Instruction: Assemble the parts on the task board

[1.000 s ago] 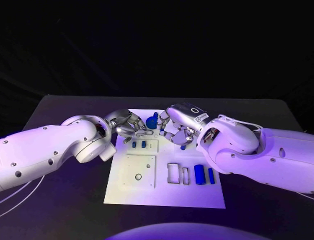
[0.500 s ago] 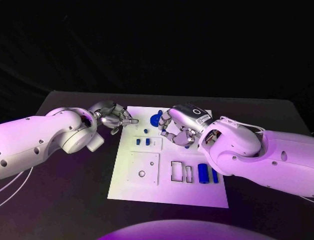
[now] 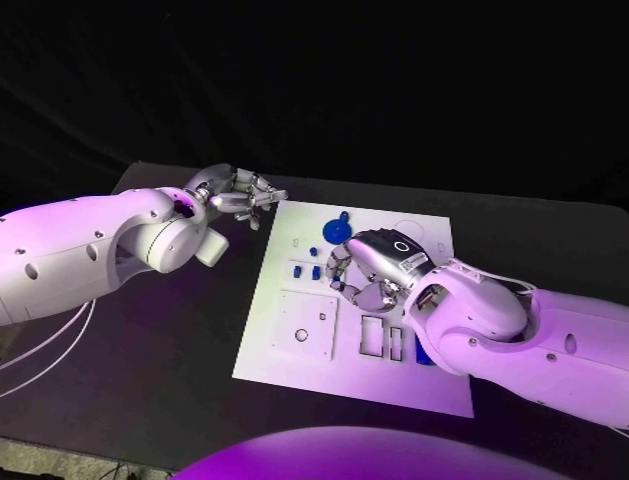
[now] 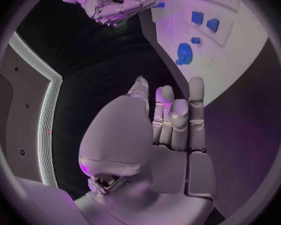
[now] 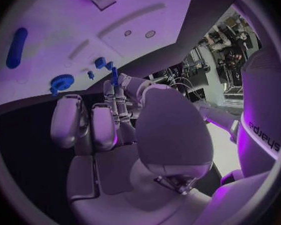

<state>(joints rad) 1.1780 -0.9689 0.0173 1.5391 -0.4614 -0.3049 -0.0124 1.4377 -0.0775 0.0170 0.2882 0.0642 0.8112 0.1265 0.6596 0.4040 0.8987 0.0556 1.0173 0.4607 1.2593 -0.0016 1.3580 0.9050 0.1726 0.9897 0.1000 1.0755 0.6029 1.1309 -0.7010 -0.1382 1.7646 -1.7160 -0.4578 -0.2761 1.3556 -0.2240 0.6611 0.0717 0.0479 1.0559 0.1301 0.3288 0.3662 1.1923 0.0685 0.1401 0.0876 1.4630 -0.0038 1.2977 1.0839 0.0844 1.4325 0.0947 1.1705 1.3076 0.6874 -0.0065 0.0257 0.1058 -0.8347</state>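
Note:
The white task board (image 3: 300, 360) lies mid-table. My right hand (image 3: 366, 266) hovers low over its middle, fingers bent down. In the right wrist view, a small blue part (image 5: 114, 75) stands pinched at that hand's fingertips (image 5: 109, 89). A blue gear (image 3: 339, 231) lies near the board's far edge, with two small blue parts (image 3: 308, 271) set in a recess beside the right hand. My left hand (image 3: 236, 196) hangs over the black table just off the board's far left corner, fingers loosely bent and holding nothing. The left wrist view shows the blue gear (image 4: 183, 53) and the board (image 4: 240, 60) beyond this hand (image 4: 172, 120).
Two rectangular slots (image 3: 379, 338) and a square plate with a hole (image 3: 303, 324) occupy the board's near half. A long blue part (image 3: 422, 352) lies half hidden under my right forearm (image 3: 545, 340). Black table (image 3: 156, 360) surrounds the board.
My left hand has drawn back from the board's far middle to the table off its left corner. The right hand stays over the board. The camera has shifted.

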